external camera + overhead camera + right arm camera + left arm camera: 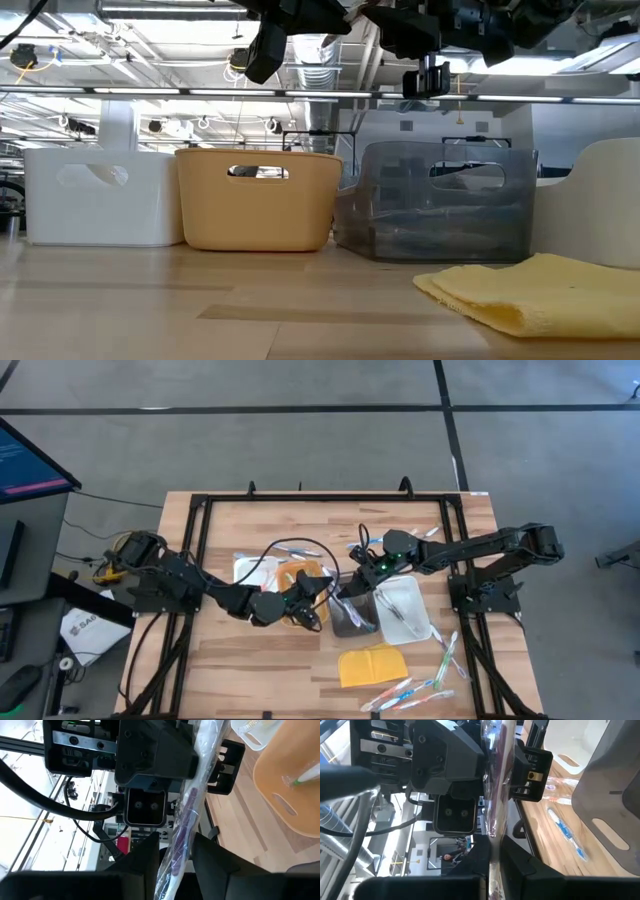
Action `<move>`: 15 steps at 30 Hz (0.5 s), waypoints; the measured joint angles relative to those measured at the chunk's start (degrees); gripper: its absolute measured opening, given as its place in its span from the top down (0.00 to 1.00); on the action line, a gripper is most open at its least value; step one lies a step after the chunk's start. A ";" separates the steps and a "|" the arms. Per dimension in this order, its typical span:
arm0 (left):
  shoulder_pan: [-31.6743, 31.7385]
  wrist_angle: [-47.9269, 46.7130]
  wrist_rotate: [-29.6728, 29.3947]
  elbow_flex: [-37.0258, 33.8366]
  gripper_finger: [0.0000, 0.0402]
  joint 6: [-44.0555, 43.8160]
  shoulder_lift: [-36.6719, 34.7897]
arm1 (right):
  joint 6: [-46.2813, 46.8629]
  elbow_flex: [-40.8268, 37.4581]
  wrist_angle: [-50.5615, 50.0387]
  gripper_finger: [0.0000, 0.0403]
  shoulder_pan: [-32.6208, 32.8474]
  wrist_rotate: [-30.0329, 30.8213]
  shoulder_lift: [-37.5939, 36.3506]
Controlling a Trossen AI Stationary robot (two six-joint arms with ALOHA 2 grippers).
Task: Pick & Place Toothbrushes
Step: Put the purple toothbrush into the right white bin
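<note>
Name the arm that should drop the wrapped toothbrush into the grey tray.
Right, probably. Only the left tool grips the wrapped toothbrush, but the right tool hangs at the grey tray's edge, while the left tool sits over the orange tray.

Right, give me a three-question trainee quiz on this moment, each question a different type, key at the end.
1. True or false: the yellow pad lies inside the grey tray.
2. In the low view, which tray stands between the white tray and the grey tray? A orange, B blue, C green.
3. Fill in: the left gripper alone holds one wrapped ____.
Key: 1 false; 2 A, the orange tray; 3 toothbrush.
</note>
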 joint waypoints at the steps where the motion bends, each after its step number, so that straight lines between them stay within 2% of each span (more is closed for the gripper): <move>1: 0.00 0.00 0.00 0.00 0.97 0.00 0.00 | -0.01 0.00 -0.02 0.74 0.00 0.00 0.00; 15: 0.00 0.00 1.62 0.00 0.97 -0.11 0.00 | -0.34 0.00 -0.07 0.74 0.00 0.00 0.00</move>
